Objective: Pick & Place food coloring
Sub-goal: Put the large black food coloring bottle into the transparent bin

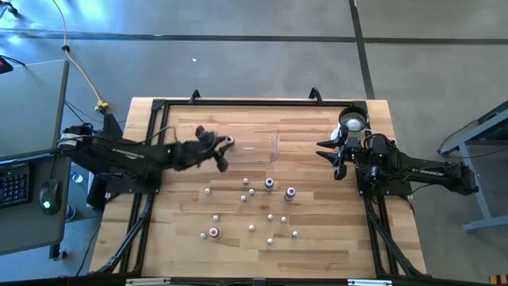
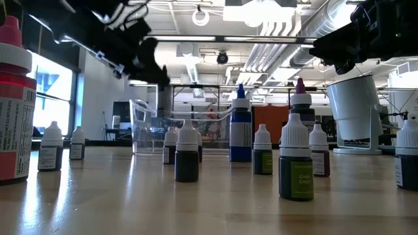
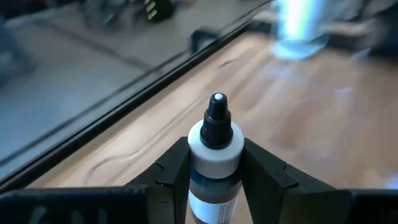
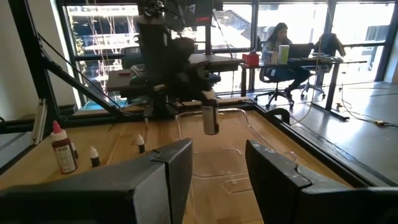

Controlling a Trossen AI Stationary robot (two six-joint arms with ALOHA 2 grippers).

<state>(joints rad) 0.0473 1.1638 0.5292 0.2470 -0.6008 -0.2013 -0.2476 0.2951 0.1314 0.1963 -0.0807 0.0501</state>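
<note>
Several small food coloring bottles (image 1: 252, 208) stand upright on their bases across the middle of the wooden table; the low view shows them close up (image 2: 187, 151). My left gripper (image 1: 222, 148) reaches in from the table's left and is shut on one bottle (image 3: 214, 149) that has a white collar and a black tip. That bottle hangs at the left end of the clear plastic tray (image 1: 266, 146), as the right wrist view shows (image 4: 210, 118). My right gripper (image 1: 338, 157) waits open at the table's right side, nothing between its fingers (image 4: 217, 180). My left gripper pinches the bottle between its two fingers, just at and below the white collar (image 3: 214, 160). The fingers (image 3: 177, 168) come nearly level from the table's left, slanting a little downward. The bottle stands roughly upright in the hold, tip up, lifted clear of the table.
A white round lamp (image 1: 352, 121) stands at the far right, just beyond my right gripper, and shows large in the low view (image 2: 356, 111). Black frame rails (image 1: 238, 102) edge the table. A tall red-capped bottle (image 2: 14, 104) stands close to the low camera.
</note>
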